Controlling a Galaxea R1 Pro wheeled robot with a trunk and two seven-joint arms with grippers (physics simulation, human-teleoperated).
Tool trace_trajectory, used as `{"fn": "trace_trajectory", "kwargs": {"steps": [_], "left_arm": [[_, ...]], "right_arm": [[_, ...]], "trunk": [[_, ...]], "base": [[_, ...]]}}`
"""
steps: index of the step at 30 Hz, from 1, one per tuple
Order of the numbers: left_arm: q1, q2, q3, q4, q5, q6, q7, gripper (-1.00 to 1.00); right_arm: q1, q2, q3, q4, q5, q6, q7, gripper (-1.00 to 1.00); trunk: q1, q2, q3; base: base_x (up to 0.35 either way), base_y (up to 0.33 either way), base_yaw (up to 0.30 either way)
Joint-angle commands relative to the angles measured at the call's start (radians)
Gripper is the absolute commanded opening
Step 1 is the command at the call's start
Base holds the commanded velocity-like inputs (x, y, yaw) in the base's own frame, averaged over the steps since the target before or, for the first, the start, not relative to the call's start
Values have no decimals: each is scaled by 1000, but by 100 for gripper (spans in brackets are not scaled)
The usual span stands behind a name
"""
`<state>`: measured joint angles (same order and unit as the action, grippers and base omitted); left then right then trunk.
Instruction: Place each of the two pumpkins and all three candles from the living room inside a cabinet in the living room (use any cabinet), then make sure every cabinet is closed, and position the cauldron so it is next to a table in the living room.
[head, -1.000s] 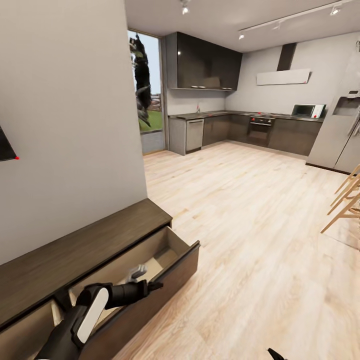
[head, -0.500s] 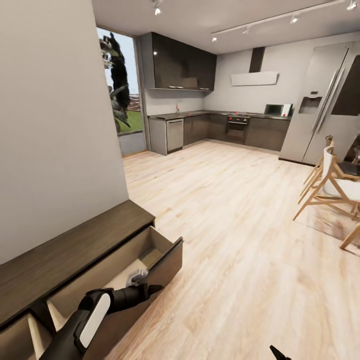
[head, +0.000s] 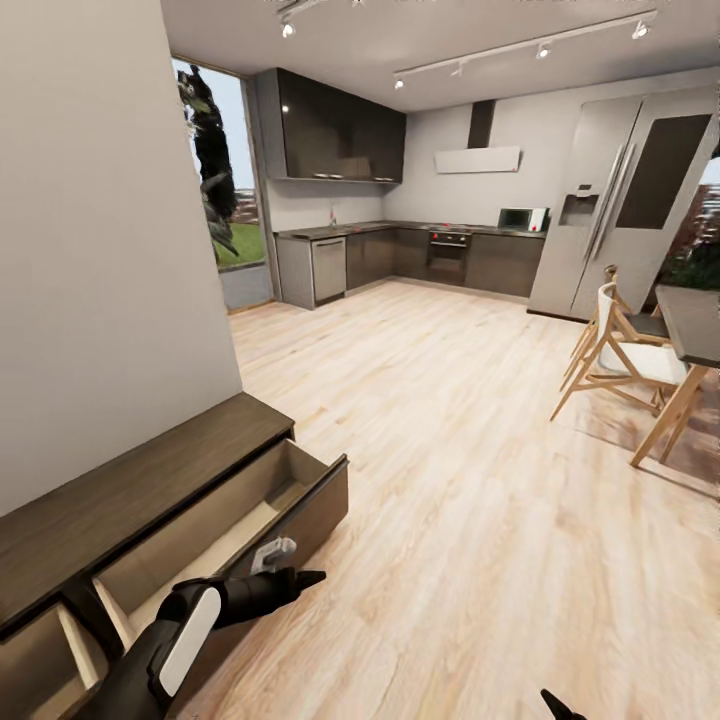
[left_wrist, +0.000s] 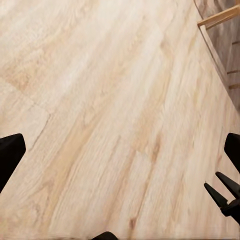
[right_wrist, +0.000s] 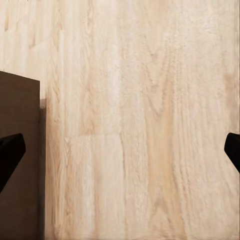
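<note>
Here the floor (head: 480, 480) spreads pale and wide ahead of both hands. The cabinet (head: 150, 490) runs along the wall just beside the left hand (head: 290, 565), with a drawer (head: 250, 520) pulled out, its beige inside bare where it shows. The left hand hangs over bare floor past that drawer's front edge, fingers spread and gripping nothing. The right hand (right_wrist: 120, 150) is open too, over bare floor, near a dark cabinet edge.

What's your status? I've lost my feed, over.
Both hands open, empty: left hand, right hand over bare floor. Cabinet drawer pulled out beside left hand, not closed. Path ahead open.
</note>
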<state>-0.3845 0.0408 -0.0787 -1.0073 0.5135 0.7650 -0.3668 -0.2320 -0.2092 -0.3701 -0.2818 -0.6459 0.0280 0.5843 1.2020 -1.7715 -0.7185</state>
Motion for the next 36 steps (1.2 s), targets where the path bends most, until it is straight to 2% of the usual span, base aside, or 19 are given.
{"fn": "trace_trajectory", "kwargs": {"steps": [1, 7, 19, 25, 30, 36], "left_arm": [[-1, 1, -1, -1, 1, 3, -1, 100], [-1, 1, -1, -1, 1, 2, -1, 100], [-6, -1, -6, -1, -6, -6, 0, 100], [-8, -4, -5, -8, -63, -14, 0, 100], [-8, -27, -4, -6, -133, -14, 0, 100], [-10, -48, -5, -9, -154, -14, 1, 100]], "right_arm": [[-1, 0, -1, 2, -8, 3, 5, 100], [-1, 0, -1, 3, -8, 2, 5, 100], [-1, -1, -10, 14, -12, -3, 4, 100], [-1, -3, -13, 15, -13, -3, 3, 100], [-1, -7, -17, 14, -24, 6, 6, 100], [-1, -7, -21, 15, -29, 11, 8, 100]], "trunk": [[-1, 0, -1], [-1, 0, -1], [-1, 0, -1], [-1, 0, -1], [-1, 0, -1], [-1, 0, -1]], "base": [[-211, 0, -14], [14, 12, -161], [306, -86, -269], [307, -185, -278], [278, -228, -278], [271, -236, -278]]}}
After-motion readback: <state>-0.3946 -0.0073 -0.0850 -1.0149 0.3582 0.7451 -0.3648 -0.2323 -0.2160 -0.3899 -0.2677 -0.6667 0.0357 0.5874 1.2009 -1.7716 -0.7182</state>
